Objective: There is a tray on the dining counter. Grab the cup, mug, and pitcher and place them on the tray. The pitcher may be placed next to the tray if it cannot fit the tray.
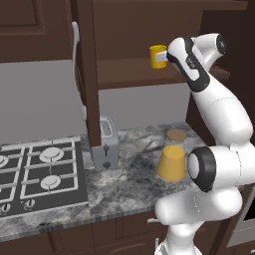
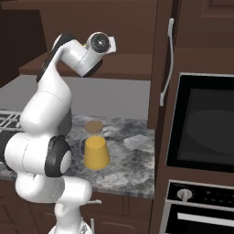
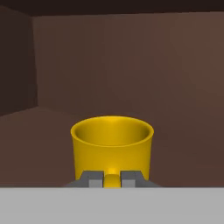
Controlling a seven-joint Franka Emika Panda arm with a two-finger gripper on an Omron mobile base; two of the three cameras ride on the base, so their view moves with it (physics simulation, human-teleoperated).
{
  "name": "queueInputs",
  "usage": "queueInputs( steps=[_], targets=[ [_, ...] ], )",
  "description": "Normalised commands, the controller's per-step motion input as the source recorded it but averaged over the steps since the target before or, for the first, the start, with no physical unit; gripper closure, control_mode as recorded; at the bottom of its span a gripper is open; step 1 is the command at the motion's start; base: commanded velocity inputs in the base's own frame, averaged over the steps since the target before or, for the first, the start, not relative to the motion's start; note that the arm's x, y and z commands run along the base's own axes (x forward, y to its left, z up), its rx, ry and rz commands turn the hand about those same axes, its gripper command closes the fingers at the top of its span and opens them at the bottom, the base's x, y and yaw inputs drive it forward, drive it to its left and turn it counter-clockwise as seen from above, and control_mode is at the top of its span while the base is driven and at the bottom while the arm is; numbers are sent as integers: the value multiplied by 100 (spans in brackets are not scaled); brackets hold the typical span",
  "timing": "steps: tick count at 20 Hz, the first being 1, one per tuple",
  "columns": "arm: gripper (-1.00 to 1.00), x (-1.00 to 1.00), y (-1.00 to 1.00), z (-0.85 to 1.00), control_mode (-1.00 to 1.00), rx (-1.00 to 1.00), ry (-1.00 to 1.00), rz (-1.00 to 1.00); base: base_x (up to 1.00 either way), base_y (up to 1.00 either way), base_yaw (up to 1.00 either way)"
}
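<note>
**Yellow mug pinched by its handle, up in the cabinet**

Left base view: the mug [image 1: 158, 56] sits at one o'clock on the wooden shelf [image 1: 129, 69], the hand [image 1: 168, 58] at it; the pitcher [image 1: 173, 158] waits on the tabletop [image 1: 129, 174].

Hand view: the fingers [image 3: 91, 178] are clamped on the mug's handle [image 3: 112, 180]. Lift straight and draw back level, I'd judge, so the mug doesn't swing.

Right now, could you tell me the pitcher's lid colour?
Tan, cork-like lid; right base view shows it best.
</note>
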Motion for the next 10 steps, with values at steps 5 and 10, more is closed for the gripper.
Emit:
queueInputs(
  steps=[5, 10],
  targets=[
    [100, -55, 0, 25, -100, -1, -5, -16, 0, 0, 0],
    [100, -49, 0, 43, -100, 0, -1, -20, 0, 0, 0]
  ],
)
